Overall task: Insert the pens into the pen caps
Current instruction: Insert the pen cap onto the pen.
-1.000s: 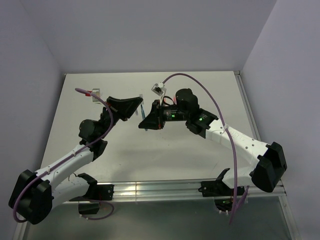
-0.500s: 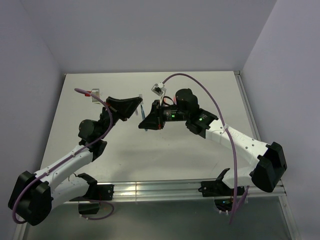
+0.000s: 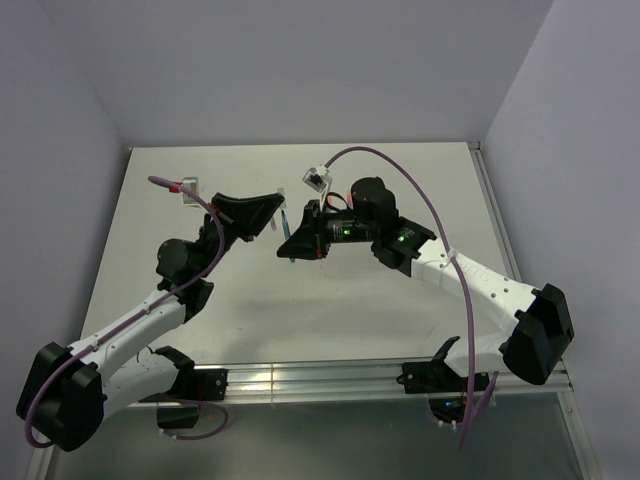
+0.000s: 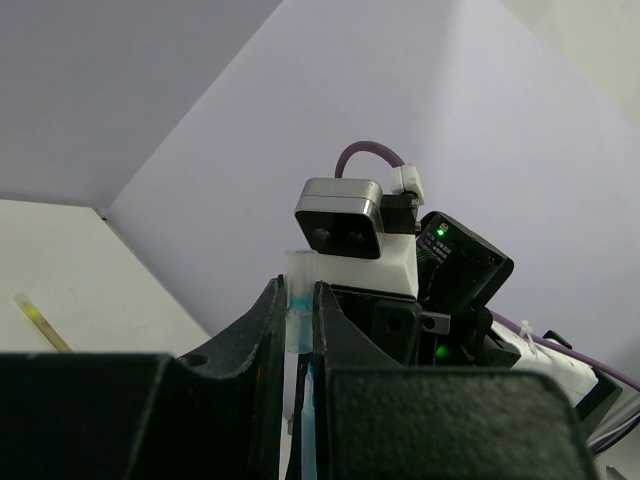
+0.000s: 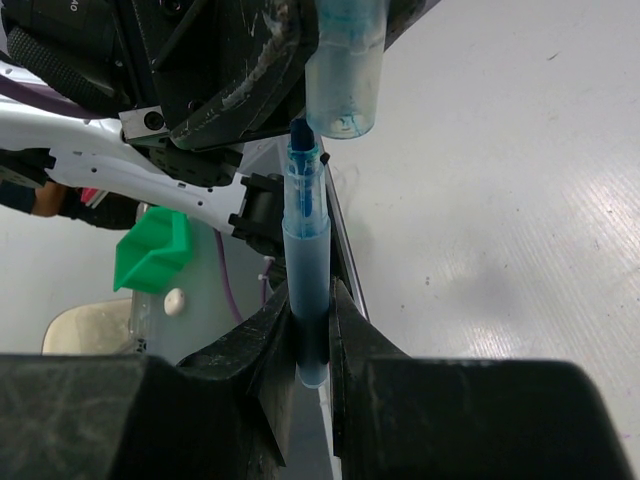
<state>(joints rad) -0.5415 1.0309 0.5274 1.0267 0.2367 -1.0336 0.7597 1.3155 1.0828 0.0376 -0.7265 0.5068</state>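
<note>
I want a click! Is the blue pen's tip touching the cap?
Cannot tell. In the right wrist view the tip of the blue pen sits at the rim of the cap; no contact or gap shows plainly.

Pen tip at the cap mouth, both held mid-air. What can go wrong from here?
1. In the right wrist view the blue pen has its tip by the rim of the pale blue cap, not centred: a push may catch the rim or slide past.
2. The right tool pinches the pen low on its barrel; a side load could tilt it.
3. The cap may slip back in the narrow pinch of the left tool.
</note>
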